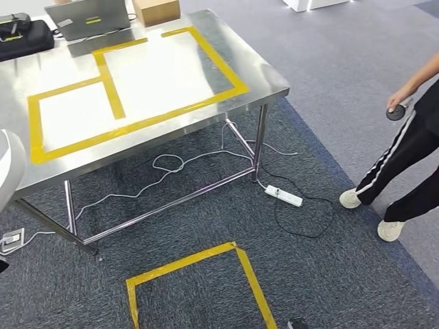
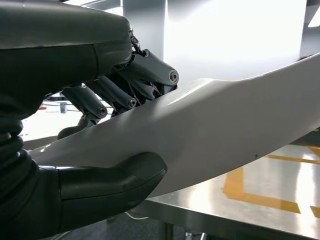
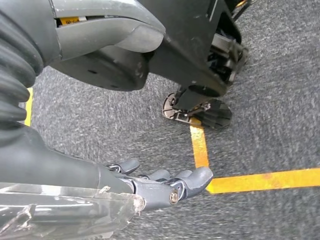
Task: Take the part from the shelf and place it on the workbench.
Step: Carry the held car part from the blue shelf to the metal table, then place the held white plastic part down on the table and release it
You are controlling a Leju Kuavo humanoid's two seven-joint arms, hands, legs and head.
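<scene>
A: Where the head view cuts off at its left edge, only a rounded white end of the part (image 1: 9, 168) shows, over the near left corner of the workbench (image 1: 258, 75). The rest of the part is out of frame there.

B: Left hand (image 2: 94, 140)?

A: Grasping the part (image 2: 211, 130). Left wrist view: thumb pressed along one face, darker fingers (image 2: 151, 75) curled over the opposite edge. The part is a long white curved panel, held above the steel top, whose yellow tape (image 2: 249, 192) shows beneath it. Its far end runs out of frame.

B: Right hand (image 3: 151, 182)?

A: Holds nothing. Fingers extended and slightly apart, hanging over grey carpet (image 3: 271, 75) with yellow tape lines (image 3: 264, 181).

B: Anything else?

A: A person (image 1: 409, 151) stands at right, cut off above the waist, holding a small dark round object (image 1: 396, 113); I cannot tell what it is. A laptop (image 1: 90, 17), a cardboard box (image 1: 155, 9) and a black case (image 1: 23, 34) sit at the bench's far edge. A white power strip (image 1: 283, 195) lies on the floor.
</scene>
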